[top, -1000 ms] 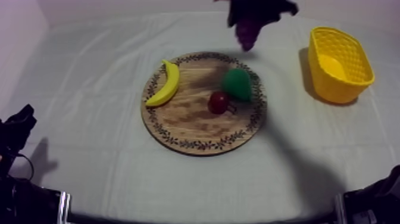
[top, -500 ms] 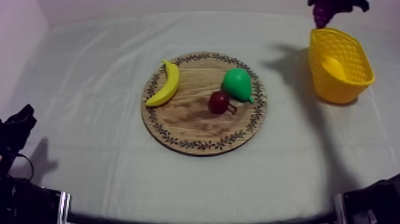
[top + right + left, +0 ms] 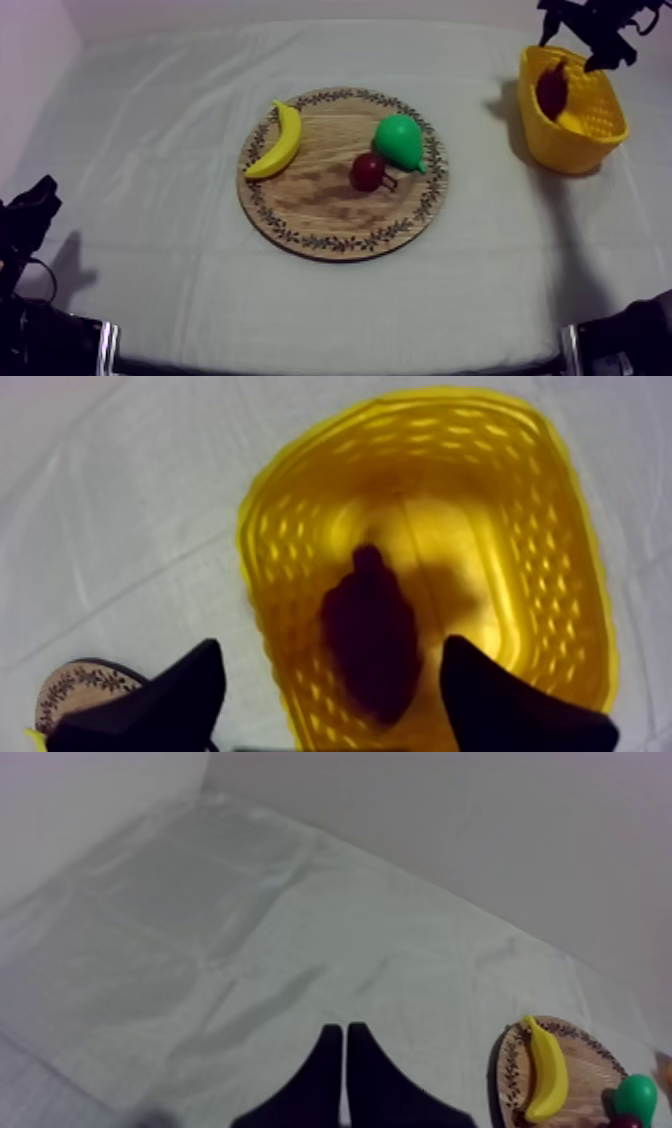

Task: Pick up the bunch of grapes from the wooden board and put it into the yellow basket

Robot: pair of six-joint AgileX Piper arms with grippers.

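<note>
Top view, as I log it from my desk:
- Table under a grey-white cloth point(image 3: 150, 120).
- Round wooden board point(image 3: 320, 205) with a patterned rim, at the middle of the table.
- Banana point(image 3: 280, 140) on the board's left part, lying along the rim.
- Pear point(image 3: 400, 142) on the board's right part.
- Small red fruit point(image 3: 367, 172) just beside the pear, on the side nearer the camera.
- Yellow basket point(image 3: 565, 150) at the right side of the table, well apart from the board.
- Bunch of grapes point(image 3: 552, 88), a dark shape inside the basket, close to the wall that faces the board.
- Right gripper point(image 3: 585, 35) above the basket's far rim, carrying nothing.
- Left arm point(image 3: 30, 215) low at the left edge, well apart from the board.

Left wrist view:
- Left gripper point(image 3: 344, 1028) over bare cloth, its two black fingers lying together as a narrow wedge with nothing between them.
- Board off to one side, with the banana along its rim and the pear at its far edge.

Right wrist view:
- Right gripper directly over the basket, its fingers point(image 3: 170, 696) spread wide with nothing between them.
- Grapes below the gap, still dropping into the basket, touching neither finger.
- Basket's lattice wall all around the grapes.
- A piece of the board's patterned rim on the cloth, beside one finger.
</note>
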